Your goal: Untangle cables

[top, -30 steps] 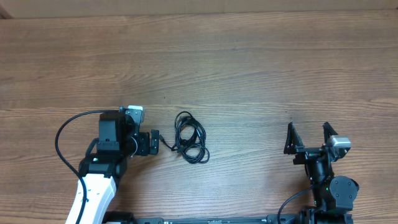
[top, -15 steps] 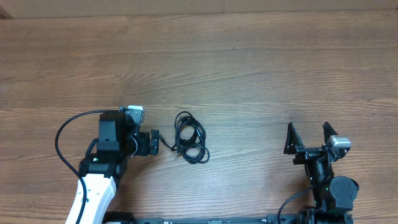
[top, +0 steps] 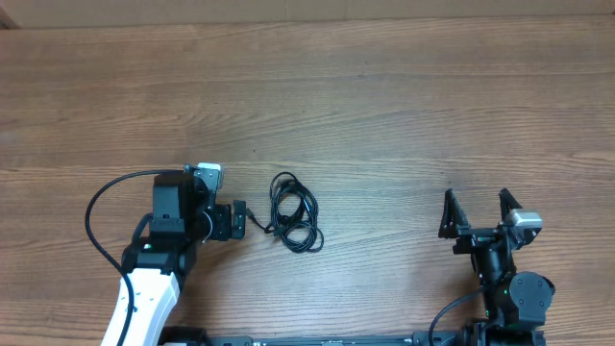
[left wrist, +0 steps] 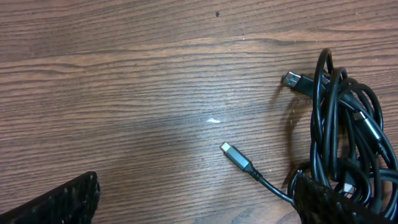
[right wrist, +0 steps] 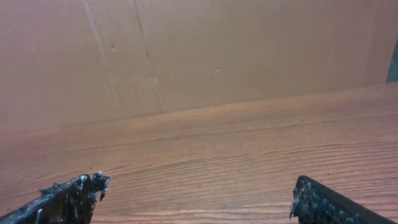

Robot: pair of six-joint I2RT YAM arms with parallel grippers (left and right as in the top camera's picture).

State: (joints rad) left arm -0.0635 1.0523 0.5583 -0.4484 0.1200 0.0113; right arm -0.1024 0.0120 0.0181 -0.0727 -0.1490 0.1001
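Observation:
The cables [top: 294,214] lie as one small black coiled bundle on the wooden table, left of centre. In the left wrist view the bundle [left wrist: 348,130] fills the right side, with one loose plug end [left wrist: 236,155] lying on the wood and another plug [left wrist: 297,81] at the top of the coil. My left gripper [top: 238,219] sits just left of the bundle, open, with its fingers above the table, clear of the coil. My right gripper [top: 476,213] is open and empty at the right, far from the cables [right wrist: 199,199].
The wooden table [top: 384,106] stretches bare behind and between the arms. A brown cardboard wall [right wrist: 186,50] stands beyond the table's far edge. The left arm's own thick black wire [top: 96,207] loops out to its left.

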